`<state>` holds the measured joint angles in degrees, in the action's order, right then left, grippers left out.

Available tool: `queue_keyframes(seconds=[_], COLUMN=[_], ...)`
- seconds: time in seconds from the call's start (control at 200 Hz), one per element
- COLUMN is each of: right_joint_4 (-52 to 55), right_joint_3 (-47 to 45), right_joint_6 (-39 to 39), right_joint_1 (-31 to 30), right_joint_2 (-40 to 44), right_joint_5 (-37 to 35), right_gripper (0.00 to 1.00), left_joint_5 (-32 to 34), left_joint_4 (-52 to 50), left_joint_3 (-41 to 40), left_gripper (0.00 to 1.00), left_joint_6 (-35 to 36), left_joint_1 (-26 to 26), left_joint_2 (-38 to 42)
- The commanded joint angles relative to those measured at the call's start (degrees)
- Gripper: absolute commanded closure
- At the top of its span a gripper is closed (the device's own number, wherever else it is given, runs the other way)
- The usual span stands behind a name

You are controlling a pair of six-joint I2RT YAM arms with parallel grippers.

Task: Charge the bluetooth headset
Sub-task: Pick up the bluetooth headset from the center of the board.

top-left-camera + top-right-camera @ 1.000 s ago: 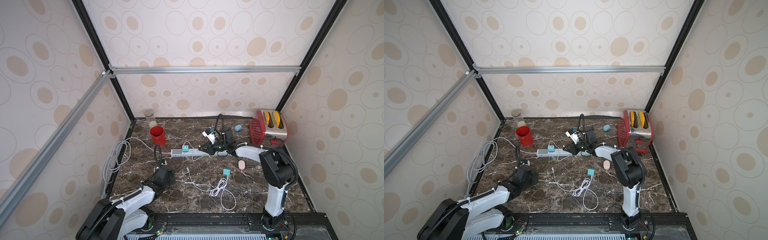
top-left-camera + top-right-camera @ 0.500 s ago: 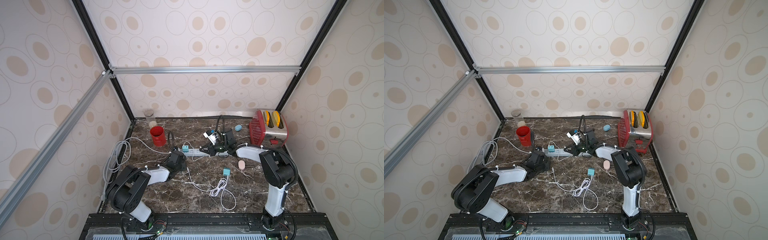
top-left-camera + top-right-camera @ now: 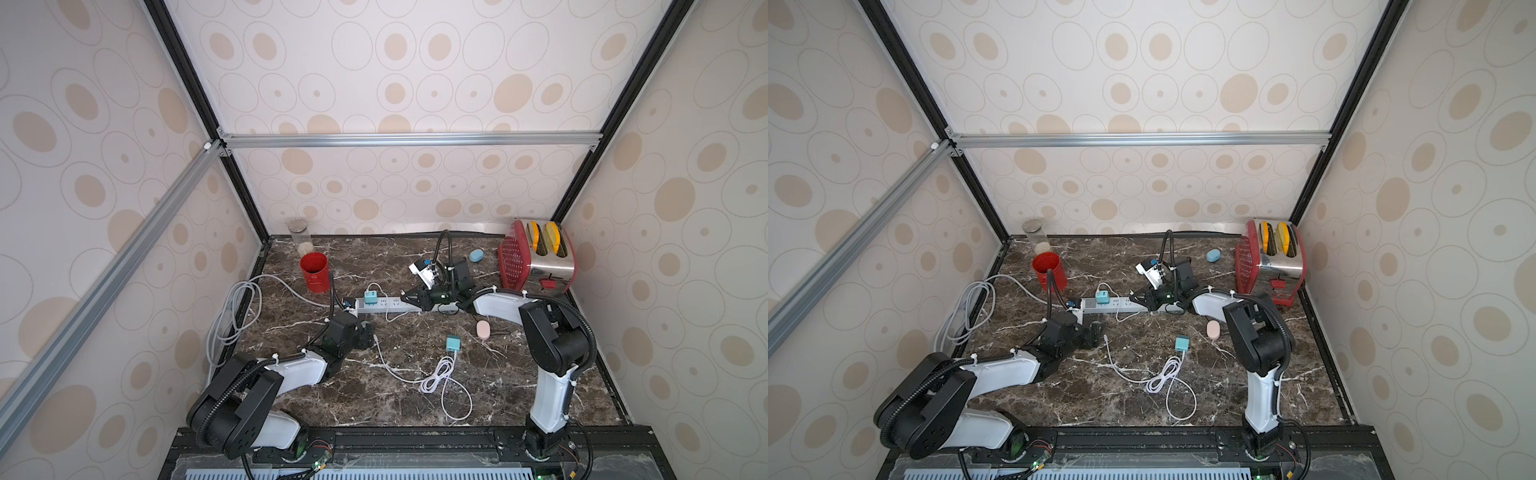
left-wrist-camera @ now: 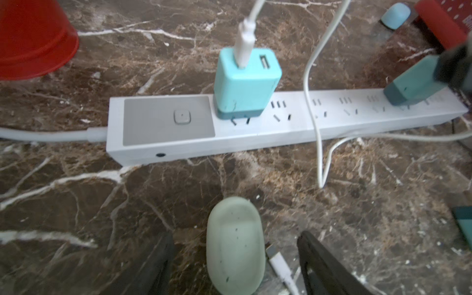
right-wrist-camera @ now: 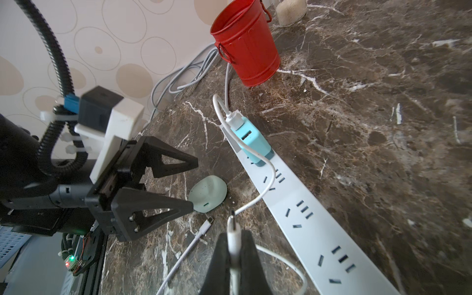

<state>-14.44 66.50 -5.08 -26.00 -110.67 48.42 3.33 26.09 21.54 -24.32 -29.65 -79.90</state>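
Note:
The bluetooth headset's pale green case lies on the marble just in front of the white power strip. My left gripper is open, one finger on each side of the case; neither fingertip touches it. In both top views the left gripper hides the case. My right gripper is shut on the white cable plug, a short way from the case's port. That cable runs from the teal charger plugged into the strip.
A second white cable's plug lies beside the case; its coil and teal charger lie mid-table. A pink case, blue case, red toaster, red bucket, jar and grey cable coil stand around.
My left arm has swung from the front left up to the power strip, and its jaws have opened wider. The right arm has held still with the plug.

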Motion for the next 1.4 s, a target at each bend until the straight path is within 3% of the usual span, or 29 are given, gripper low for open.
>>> queue_keyframes(seconds=[0.0, 0.431, 0.816, 1.032, 1.392], right_joint_4=[-0.80, -0.46, -0.50, -0.15, 1.32], right_joint_3=[0.15, 1.22, 1.49, 2.05, 2.86], right_joint_6=[-0.09, -0.53, -0.67, -0.82, -0.71], right_joint_1=[0.09, 0.10, 0.07, -0.01, 0.00], right_joint_2=[0.37, -0.51, -0.77, -0.77, -1.21], right_joint_5=[0.88, 0.97, 1.17, 1.42, 1.09], right_gripper=[1.00, 1.00, 1.00, 1.00, 1.00], left_joint_5=[2.31, 7.08, 5.06, 4.68, 3.08], left_joint_4=[7.64, 18.09, 25.24, 30.64, 34.10], left_joint_3=[-1.36, -5.16, -8.44, -10.49, -10.91], left_gripper=[0.22, 0.28, 0.35, 0.46, 0.43], left_joint_6=[3.70, 2.36, 1.60, 2.69, 5.31], left_joint_1=[-1.55, -3.85, -4.50, -4.75, -4.88], left_joint_2=[-0.50, -6.96, -10.57, -13.25, -16.66])
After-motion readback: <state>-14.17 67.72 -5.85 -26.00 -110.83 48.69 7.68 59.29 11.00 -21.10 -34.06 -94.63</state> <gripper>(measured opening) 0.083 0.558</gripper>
